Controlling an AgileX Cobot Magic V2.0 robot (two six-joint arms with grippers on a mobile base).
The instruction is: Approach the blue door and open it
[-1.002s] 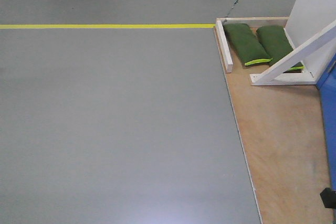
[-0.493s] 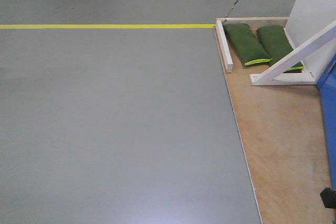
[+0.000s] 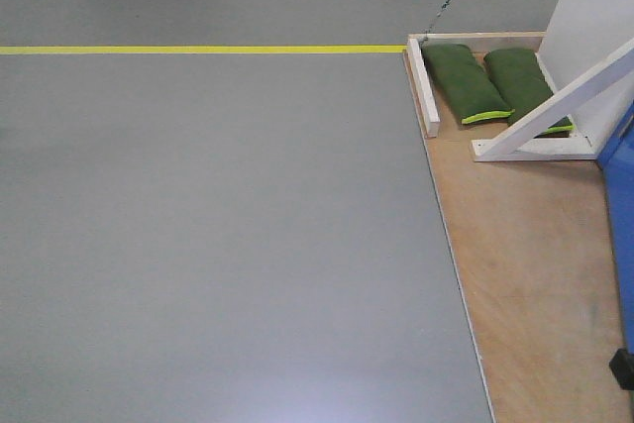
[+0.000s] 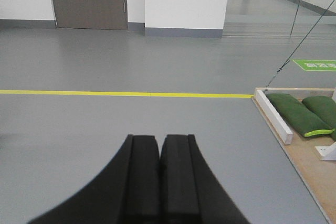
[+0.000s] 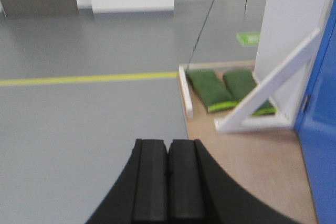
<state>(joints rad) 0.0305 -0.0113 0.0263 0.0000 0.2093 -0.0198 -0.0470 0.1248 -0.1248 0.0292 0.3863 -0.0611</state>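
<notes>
The blue door (image 3: 622, 195) shows as a bright blue strip at the right edge of the front view, standing on a plywood base (image 3: 525, 274). In the right wrist view the blue door (image 5: 320, 129) fills the right edge, ahead and to the right of my right gripper (image 5: 168, 142), whose jaws are pressed together with nothing between them. Its handle is out of view. My left gripper (image 4: 159, 139) is also shut and holds nothing, over bare grey floor, with the base off to its right.
A white panel (image 3: 594, 17) with a white diagonal brace (image 3: 555, 111) stands at the base's far end. Two green sandbags (image 3: 464, 81) lie beside it, behind a white rail (image 3: 424, 86). A yellow floor line (image 3: 198, 49) crosses ahead. A small black object (image 3: 624, 369) sits bottom right.
The front view itself has not shifted, but the blue door's edge and the black object at the bottom right have slid a little toward the right edge. Both grippers' earlier states are not shown.
</notes>
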